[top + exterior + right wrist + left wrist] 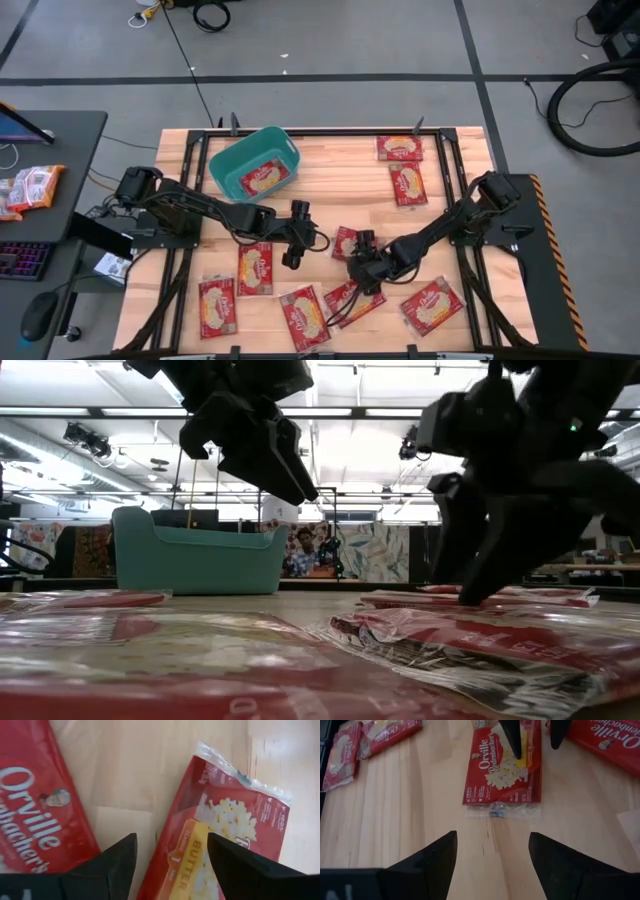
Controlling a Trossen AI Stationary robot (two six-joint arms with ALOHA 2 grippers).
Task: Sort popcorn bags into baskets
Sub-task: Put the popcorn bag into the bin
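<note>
My right gripper [362, 243] covers part of the popcorn bag [345, 243] at mid-table, but I can read 'Butter' on its label; fingers spread, tips down at it, gripping nothing. Left gripper [297, 243] hangs just beside, also spread and empty. One bag lies in the teal basket [228, 158] near the far-left corner.

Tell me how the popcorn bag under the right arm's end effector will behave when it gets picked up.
The popcorn bag lies flat in clear crinkled wrap, so it probably flexes a little and feels light. The glossy film may slip between the fingers. The open right end effector straddles it, so a pinch across its thin edge seems workable.
</note>
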